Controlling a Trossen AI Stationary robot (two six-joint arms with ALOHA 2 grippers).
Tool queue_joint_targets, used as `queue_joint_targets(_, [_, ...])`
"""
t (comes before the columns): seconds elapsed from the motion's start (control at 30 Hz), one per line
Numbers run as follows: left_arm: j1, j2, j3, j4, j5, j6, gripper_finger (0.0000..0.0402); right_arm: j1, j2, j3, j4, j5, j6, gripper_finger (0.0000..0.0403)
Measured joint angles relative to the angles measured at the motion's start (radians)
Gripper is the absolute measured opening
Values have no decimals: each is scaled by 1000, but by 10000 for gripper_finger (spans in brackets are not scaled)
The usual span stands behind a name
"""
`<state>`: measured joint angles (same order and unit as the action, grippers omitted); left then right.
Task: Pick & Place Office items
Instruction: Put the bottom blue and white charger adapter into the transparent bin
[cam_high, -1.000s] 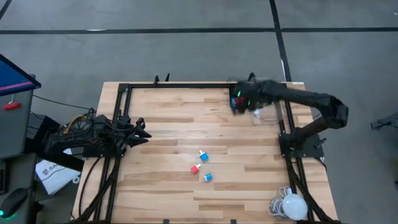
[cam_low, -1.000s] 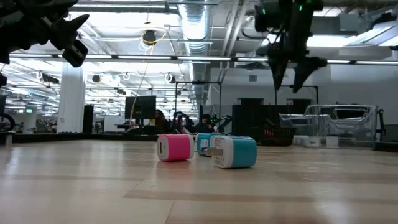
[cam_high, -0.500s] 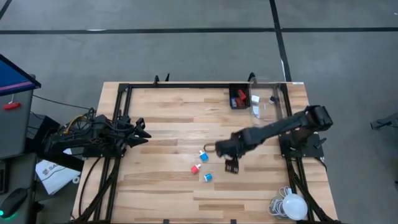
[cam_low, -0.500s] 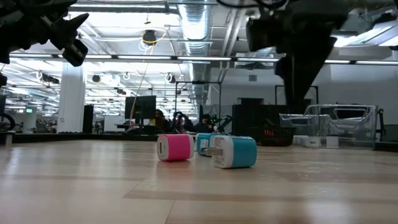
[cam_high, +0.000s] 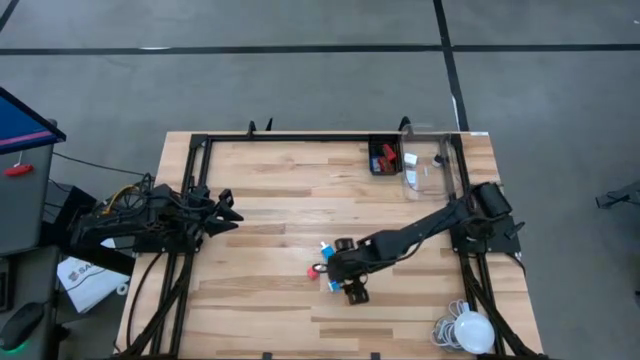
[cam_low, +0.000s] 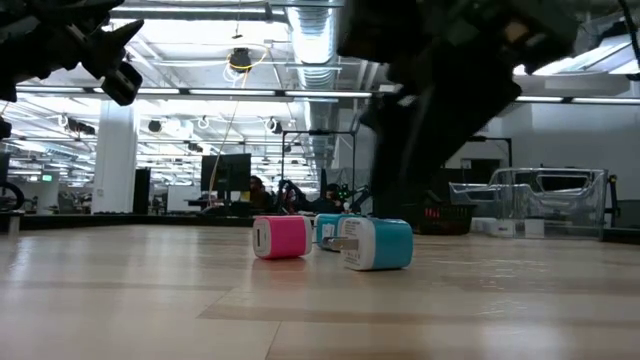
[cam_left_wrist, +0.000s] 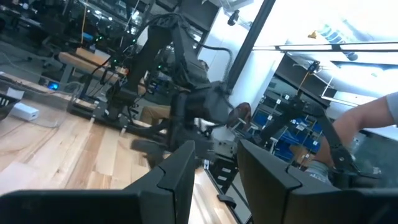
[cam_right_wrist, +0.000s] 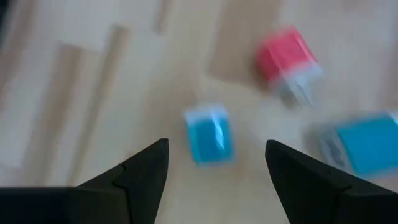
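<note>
We look down on a wooden worktop (cam_high: 260, 200) where our right gripper (cam_high: 345, 275) hangs over a small cluster of three office items near the middle of the near half, well in from every edge. Its fingers (cam_right_wrist: 146, 171) stand wide apart and hold nothing. In the right wrist view the light blue block (cam_right_wrist: 209, 135) lies on the wood directly ahead, centred in the gap between the two dark fingertips, with bare wood on either side of it. It looks slightly longer than wide, and its long axis seems to run along the line of approach, so the jaws would close across its narrower sides. The red block (cam_right_wrist: 286, 57) sits farther ahead and off to one side, outside the gap; a second blue block (cam_right_wrist: 364, 143) lies just beside that same finger, also outside it. From above, the three lie close together but apart, the red block (cam_high: 315, 270) toward the left edge. Our left gripper (cam_high: 228, 212) waits folded at the left edge, far from the cluster, fingers nearly together and empty. We judge the right arm clearly the nearer, needing mainly a straight descent
</note>
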<state>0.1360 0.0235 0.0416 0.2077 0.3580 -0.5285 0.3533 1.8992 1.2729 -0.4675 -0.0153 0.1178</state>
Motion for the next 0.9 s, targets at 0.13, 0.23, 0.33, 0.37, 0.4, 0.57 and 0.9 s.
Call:
queue_joint_targets(0.13, [0, 20, 0, 0, 0, 0, 117, -7, 69, 76, -25, -34, -42, 259])
queue_joint_targets(0.23, [0, 40, 0, 0, 1, 0, 117, -7, 105, 97, -22, -39, -43, 259])
queue_joint_targets(0.33, [0, 63, 0, 0, 1, 0, 117, -3, 120, 98, 18, -38, -42, 259])
queue_joint_targets(0.37, [0, 72, 0, 2, 1, 0, 117, -1, 121, 94, 20, -39, -42, 259])
queue_joint_targets(0.4, [0, 81, 0, 4, 1, 0, 117, -1, 128, 92, 23, -39, -42, 259])
queue_joint_targets(0.57, [0, 125, 0, 3, 4, -1, 117, -3, 157, 93, 42, -39, -36, 259])
queue_joint_targets(0.9, [0, 220, -1, 18, 1, -1, 117, -1, 195, 98, 23, 11, 36, 199])
